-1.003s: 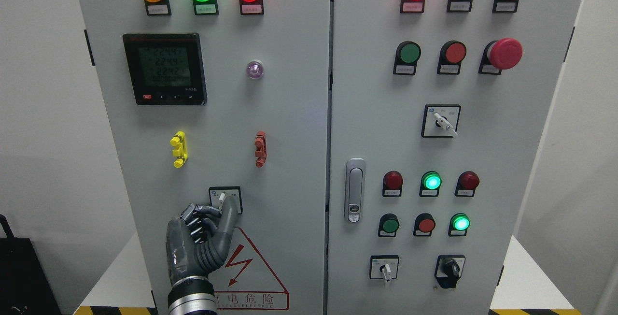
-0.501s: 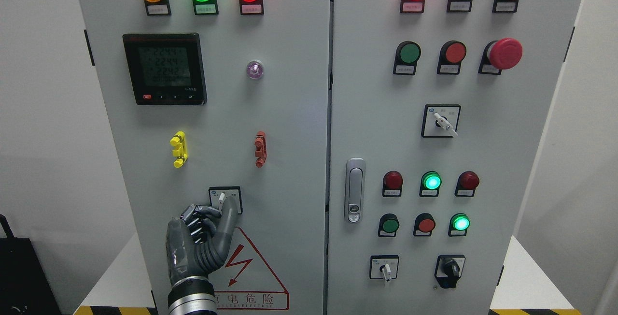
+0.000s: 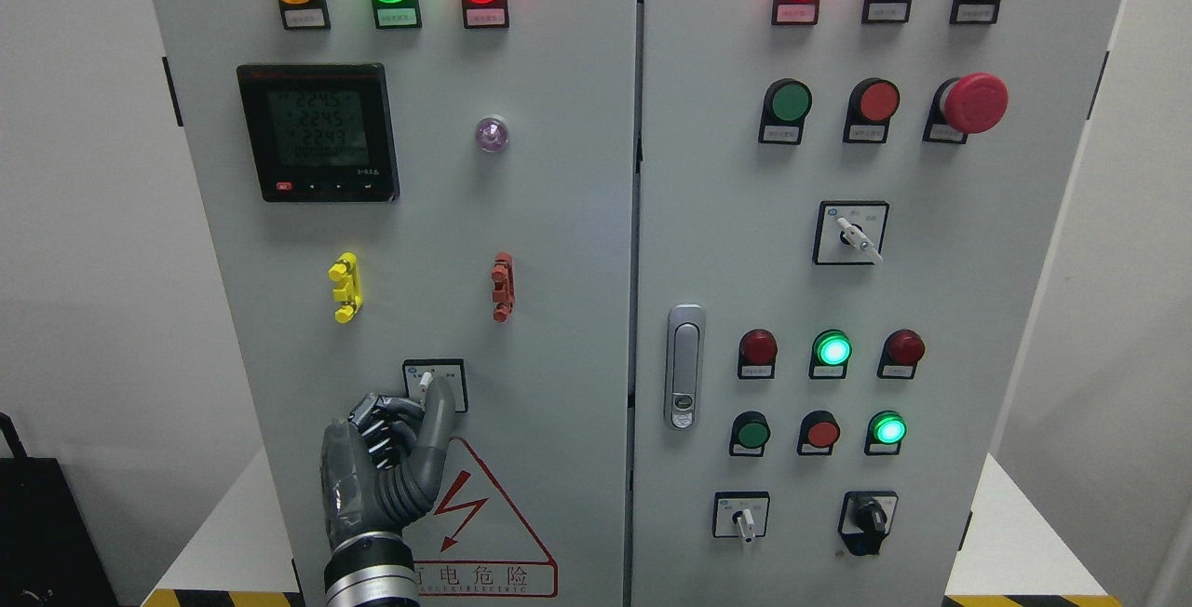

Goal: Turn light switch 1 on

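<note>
We've got our left hand (image 3: pixel 386 453) pinching the rotary selector switch (image 3: pixel 426 382) low on the cabinet's left door (image 3: pixel 559 356) | fingers curled on its white lever | turn looks unfinished | right hand unseen

Small white toggle lever in a black-framed square selector switch plate (image 3: pixel 434 384), sitting low on the grey left cabinet door, just above the red warning triangle. Lever leaning up-left. Lower left of plate hiding behind dark fingers.
</note>
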{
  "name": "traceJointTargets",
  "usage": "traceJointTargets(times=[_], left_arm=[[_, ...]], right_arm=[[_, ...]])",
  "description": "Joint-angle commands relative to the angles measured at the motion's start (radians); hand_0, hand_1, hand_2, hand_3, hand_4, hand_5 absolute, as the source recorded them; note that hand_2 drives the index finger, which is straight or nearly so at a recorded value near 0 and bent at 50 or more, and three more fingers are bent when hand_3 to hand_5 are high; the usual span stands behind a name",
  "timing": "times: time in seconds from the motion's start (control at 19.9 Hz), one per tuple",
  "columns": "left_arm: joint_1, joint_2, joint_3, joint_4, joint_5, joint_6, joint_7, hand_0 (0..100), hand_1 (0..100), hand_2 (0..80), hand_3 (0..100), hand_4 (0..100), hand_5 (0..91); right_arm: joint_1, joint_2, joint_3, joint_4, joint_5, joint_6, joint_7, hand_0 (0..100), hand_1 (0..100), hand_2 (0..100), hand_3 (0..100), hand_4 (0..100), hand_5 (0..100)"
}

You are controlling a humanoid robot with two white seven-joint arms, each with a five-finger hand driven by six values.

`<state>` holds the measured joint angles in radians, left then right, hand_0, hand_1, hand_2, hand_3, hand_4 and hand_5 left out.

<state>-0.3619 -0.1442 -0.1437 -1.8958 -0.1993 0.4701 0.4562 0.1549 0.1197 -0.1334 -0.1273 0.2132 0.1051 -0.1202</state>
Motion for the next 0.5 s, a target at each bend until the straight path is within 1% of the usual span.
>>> traceJointTargets(times=[0.0, 0.45], left_arm=[[-0.002, 0.0, -0.004, 0.001, 0.001, -0.002, -0.004, 38, 47, 61.7, 94, 93, 83.1], [-0.002, 0.0, -0.004, 0.0, 0.001, -0.004, -0.007, 46, 44, 61.2, 94, 93, 83.1]], right_arm=[[0.0, 0.0, 0.0, 0.0, 0.0, -0.001, 0.001, 5, 0, 0, 0, 0, 0], [0.0, 0.0, 0.0, 0.0, 0.0, -0.001, 0.001, 5, 0, 0, 0, 0, 0]])
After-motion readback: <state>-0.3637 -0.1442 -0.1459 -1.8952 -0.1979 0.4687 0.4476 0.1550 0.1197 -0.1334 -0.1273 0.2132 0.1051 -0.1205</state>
